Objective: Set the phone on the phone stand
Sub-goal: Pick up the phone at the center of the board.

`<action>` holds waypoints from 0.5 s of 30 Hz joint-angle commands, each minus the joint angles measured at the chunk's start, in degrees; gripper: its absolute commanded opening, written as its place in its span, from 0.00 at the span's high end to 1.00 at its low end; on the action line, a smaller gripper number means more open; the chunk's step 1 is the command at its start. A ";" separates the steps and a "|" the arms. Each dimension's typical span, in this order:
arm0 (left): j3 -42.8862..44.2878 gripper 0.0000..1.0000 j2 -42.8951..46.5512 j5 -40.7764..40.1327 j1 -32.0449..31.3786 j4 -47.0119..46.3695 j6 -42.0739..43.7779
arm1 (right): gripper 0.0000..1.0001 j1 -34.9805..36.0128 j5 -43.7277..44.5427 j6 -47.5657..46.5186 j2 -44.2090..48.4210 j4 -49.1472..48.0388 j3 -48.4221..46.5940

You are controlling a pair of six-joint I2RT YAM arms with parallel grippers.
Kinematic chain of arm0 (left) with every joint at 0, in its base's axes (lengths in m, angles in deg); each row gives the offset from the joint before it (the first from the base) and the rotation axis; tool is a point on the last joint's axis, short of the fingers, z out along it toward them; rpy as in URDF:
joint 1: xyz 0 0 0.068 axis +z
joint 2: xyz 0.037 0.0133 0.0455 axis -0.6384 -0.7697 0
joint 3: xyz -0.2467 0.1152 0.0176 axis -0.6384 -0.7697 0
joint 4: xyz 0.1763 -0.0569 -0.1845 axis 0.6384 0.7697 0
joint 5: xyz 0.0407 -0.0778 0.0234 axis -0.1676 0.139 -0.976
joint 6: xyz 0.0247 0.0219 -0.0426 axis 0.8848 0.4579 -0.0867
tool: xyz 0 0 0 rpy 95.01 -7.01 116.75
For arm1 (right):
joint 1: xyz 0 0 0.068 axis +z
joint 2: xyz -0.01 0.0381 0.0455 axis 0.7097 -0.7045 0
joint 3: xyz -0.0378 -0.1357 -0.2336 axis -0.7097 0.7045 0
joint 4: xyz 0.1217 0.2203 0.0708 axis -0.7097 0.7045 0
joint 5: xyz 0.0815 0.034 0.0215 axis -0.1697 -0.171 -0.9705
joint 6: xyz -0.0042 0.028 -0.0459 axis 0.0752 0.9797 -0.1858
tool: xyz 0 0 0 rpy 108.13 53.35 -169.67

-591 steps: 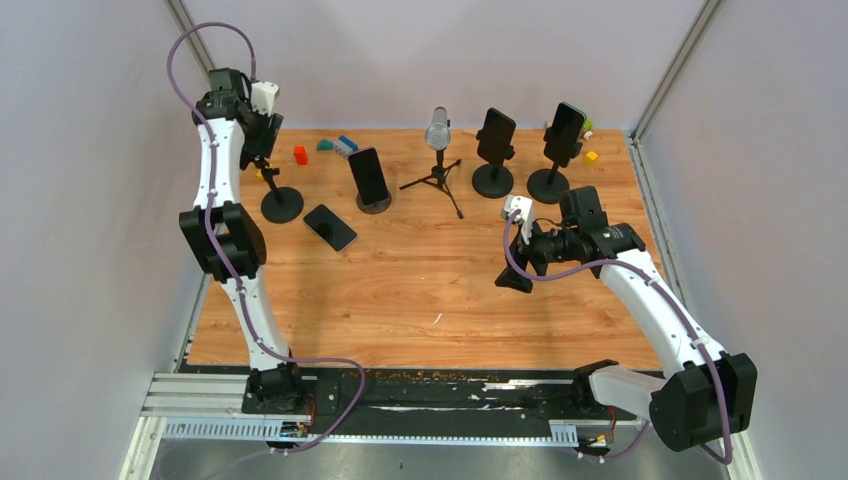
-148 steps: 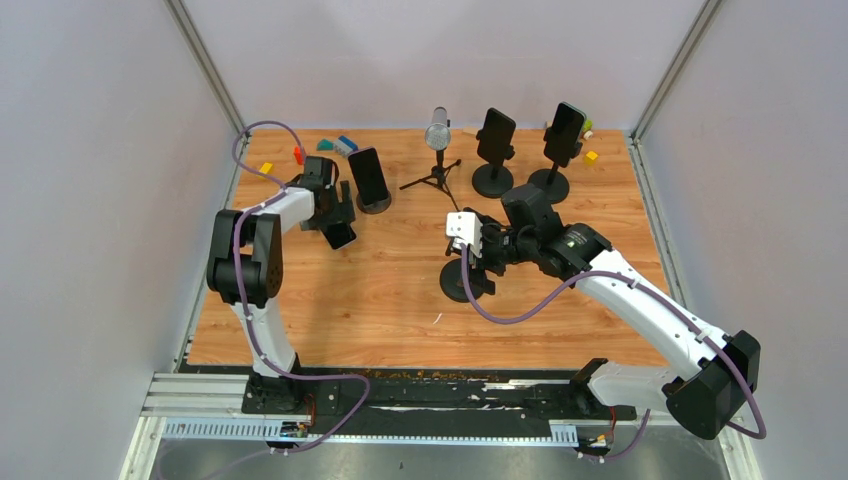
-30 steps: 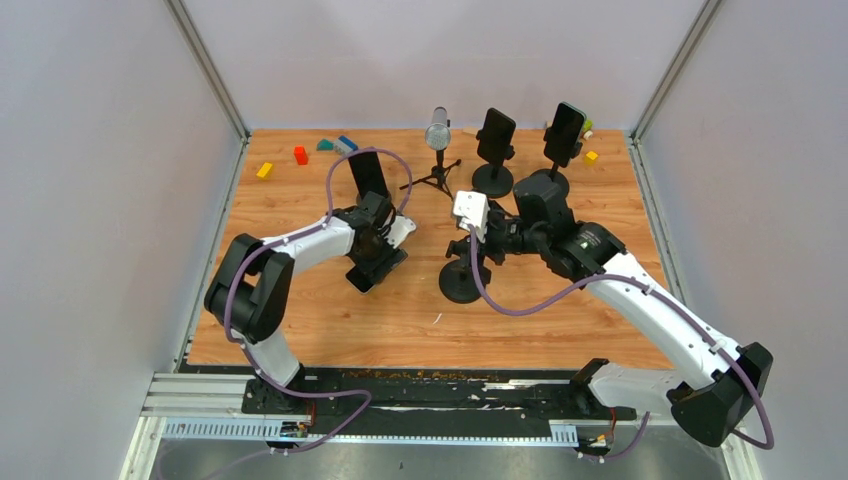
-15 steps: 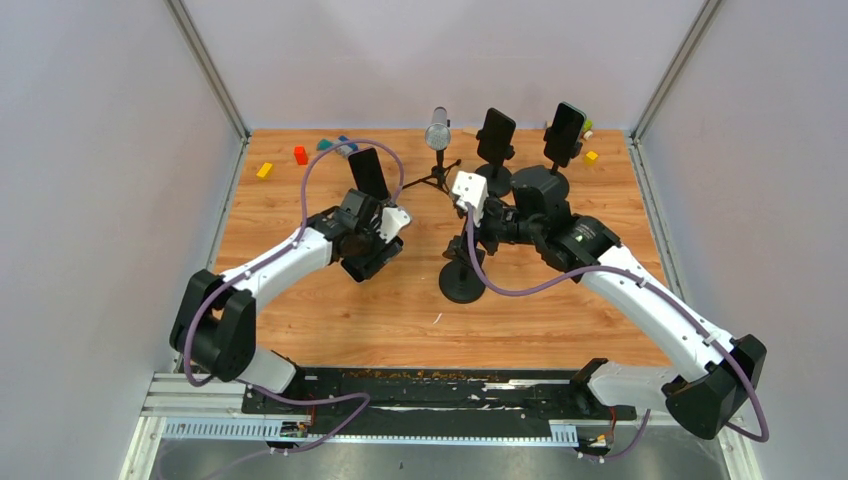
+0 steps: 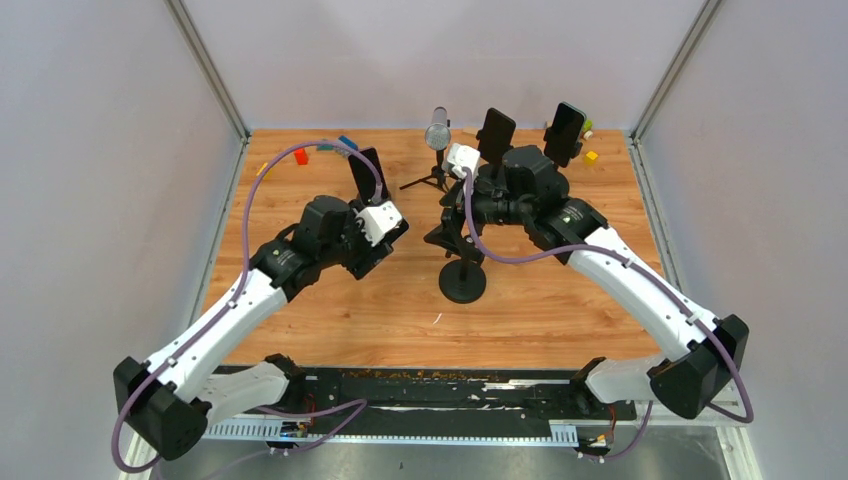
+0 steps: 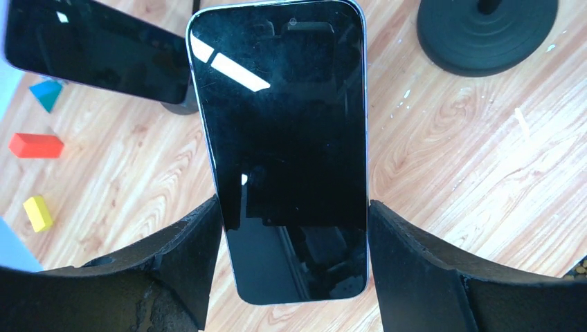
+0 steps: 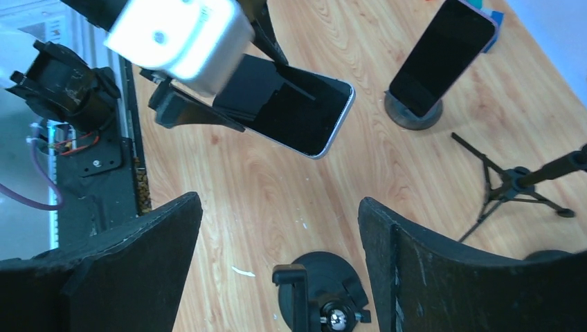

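A wooden table (image 5: 560, 320) lies between pale grey walls. Far left on it are small blocks, among them a red block (image 6: 36, 145) and a yellow block (image 6: 38, 213). My left gripper (image 6: 292, 223) is clamped on the phone (image 6: 284, 138), one finger pressing each long edge near its lower end. The phone hangs in the air above the boards with its dark screen facing my wrist camera. Just behind it a second phone (image 5: 367, 175) leans on a round base. Right of that a microphone (image 5: 437, 130) stands on a small tripod (image 7: 512, 183). My right gripper (image 7: 277, 207) hovers over the middle of the table, its fingers spread wide with nothing between them. Directly below it the empty stand (image 5: 463, 280) stands upright on its round black base, right of the held phone and apart from it. Along the back right, two more phones (image 5: 495, 135) sit on their own stands, with a small yellow cube (image 5: 591, 156) near the corner.
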 commanded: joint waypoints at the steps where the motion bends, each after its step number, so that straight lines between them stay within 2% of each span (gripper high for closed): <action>1: 2.88 1.00 5.14 1.93 -0.97 0.00 2.21 | 0.16 -0.57 -4.86 5.23 -2.68 -2.62 -3.57; 15: 4.66 1.00 10.04 5.89 -4.64 0.27 2.78 | 0.15 -0.83 -8.04 12.81 -8.87 -4.52 -5.09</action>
